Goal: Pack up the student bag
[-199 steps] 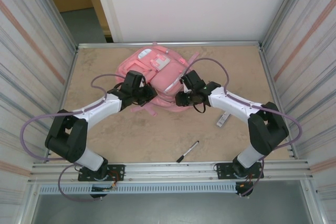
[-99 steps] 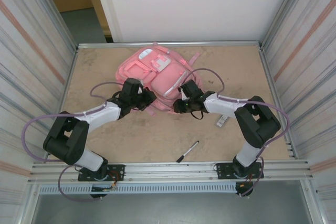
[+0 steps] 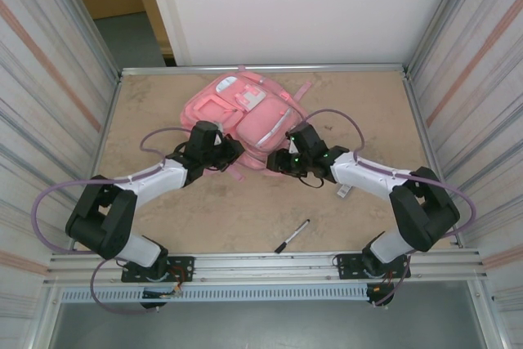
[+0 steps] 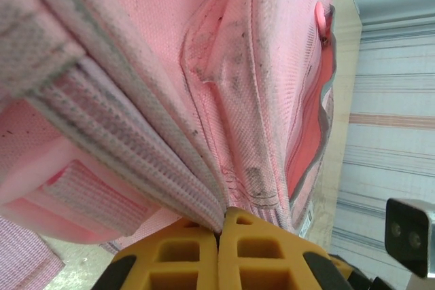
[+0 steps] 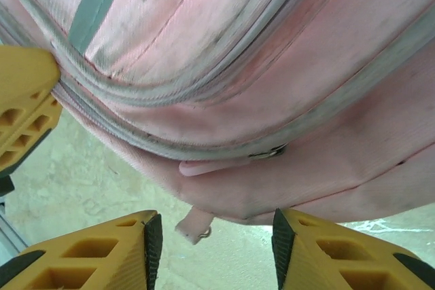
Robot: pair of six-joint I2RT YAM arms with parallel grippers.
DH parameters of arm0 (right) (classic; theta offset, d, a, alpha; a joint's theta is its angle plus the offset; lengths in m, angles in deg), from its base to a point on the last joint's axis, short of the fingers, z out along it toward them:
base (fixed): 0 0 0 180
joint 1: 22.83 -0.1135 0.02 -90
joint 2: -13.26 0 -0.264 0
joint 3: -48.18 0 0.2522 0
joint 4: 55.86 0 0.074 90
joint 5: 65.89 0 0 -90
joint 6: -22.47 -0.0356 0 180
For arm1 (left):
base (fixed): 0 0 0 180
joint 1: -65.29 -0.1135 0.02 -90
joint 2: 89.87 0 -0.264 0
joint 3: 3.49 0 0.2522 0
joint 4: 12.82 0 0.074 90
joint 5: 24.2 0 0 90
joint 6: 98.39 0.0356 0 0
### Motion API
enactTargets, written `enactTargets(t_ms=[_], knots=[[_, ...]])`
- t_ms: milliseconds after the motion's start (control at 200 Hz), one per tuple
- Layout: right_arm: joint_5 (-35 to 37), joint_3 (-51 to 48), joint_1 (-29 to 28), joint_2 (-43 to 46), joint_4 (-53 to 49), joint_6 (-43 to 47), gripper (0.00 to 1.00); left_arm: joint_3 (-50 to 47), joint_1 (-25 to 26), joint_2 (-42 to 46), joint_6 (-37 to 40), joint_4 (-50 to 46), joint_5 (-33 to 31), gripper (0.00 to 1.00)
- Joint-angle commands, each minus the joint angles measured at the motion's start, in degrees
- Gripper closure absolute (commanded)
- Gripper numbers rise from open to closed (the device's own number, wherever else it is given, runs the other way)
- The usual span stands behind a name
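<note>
overhead view: the pink bag (image 3: 245,112) lies on the far middle of the table (image 3: 204,210), a strap trailing toward the near side. my left gripper (image 3: 232,151) sits at the bag's near left edge and my right gripper (image 3: 274,161) at its near right edge. a pen (image 3: 292,236) lies well apart, close to the near rail.

left wrist view: i read the left gripper (image 4: 219,239) as clenched on the bag, with its yellow fingers (image 4: 265,252) pressed together and the pale trim pinched between them.

right wrist view: the right gripper (image 5: 211,239) is released, its fingers (image 5: 95,252) about half open just beside the bag's zipped edge. a pink zip pull (image 5: 211,166) hangs by the gap, touching neither finger.
</note>
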Motion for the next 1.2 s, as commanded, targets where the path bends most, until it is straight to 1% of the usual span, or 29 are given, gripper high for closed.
enactTargets(t_ms=[0, 45, 100, 236, 291, 381, 451, 631, 752, 907, 977, 1082, 1198], knots=[[7.4, 3.1, -2.3, -1.5, -1.6, -0.7, 0.54, 0.7, 0.8, 2.3, -0.6, 4.9, 2.3, 1.0], [10.9, 3.9, -3.4, -2.7, -1.7, 0.3, 0.55, 0.6, 0.9, 2.1, -0.8, 5.1, 2.4, 1.0], [13.4, 4.7, -3.8, -4.4, -1.8, 0.6, 0.58, 0.2, 1.1, 2.3, -1.4, 5.7, 2.5, 1.0], [13.4, 4.0, -3.9, -7.5, 1.4, 0.4, 0.65, 0.0, 1.1, 2.5, -1.8, 6.2, 3.2, 1.0], [13.1, 4.1, -3.9, -8.3, 1.5, 0.2, 0.64, -0.2, 1.2, 2.9, -1.8, 6.2, 3.2, 1.0], [14.3, 4.1, -4.0, -8.7, 0.5, -0.9, 0.59, -0.5, 1.2, 3.6, -1.7, 5.8, 3.3, 1.0], [14.4, 4.1, -3.8, -8.2, -0.4, -1.5, 0.59, -0.7, 1.2, 3.9, -1.4, 5.5, 3.3, 1.0], [19.3, 4.4, -3.6, -5.8, -2.1, 0.6, 0.58, -1.8, 1.2, 4.4, -2.0, 6.1, 3.5, 1.0], [17.4, 5.4, -2.4, -7.0, -1.4, 1.1, 0.59, -1.7, 1.4, 4.3, -2.0, 6.1, 4.0, 1.0], [18.6, 7.1, -2.5, -6.5, -1.8, 0.7, 0.57, -1.9, 1.5, 4.2, -2.3, 6.2, 4.5, 1.0], [21.8, 8.3, -2.7, -6.3, -4.2, 0.2, 0.55, -2.0, 1.5, 4.2, -2.2, 6.1, 4.4, 1.0], [29.5, 9.8, -3.1, -6.0, -8.2, -0.5, 0.54, -2.3, 1.6, 4.2, -2.5, 6.1, 4.1, 1.0], [36.2, 10.2, -3.8, -6.1, -8.6, 2.9, 0.56, -2.1, 1.6, 4.1, -2.2, 6.1, 4.0, 1.0]])
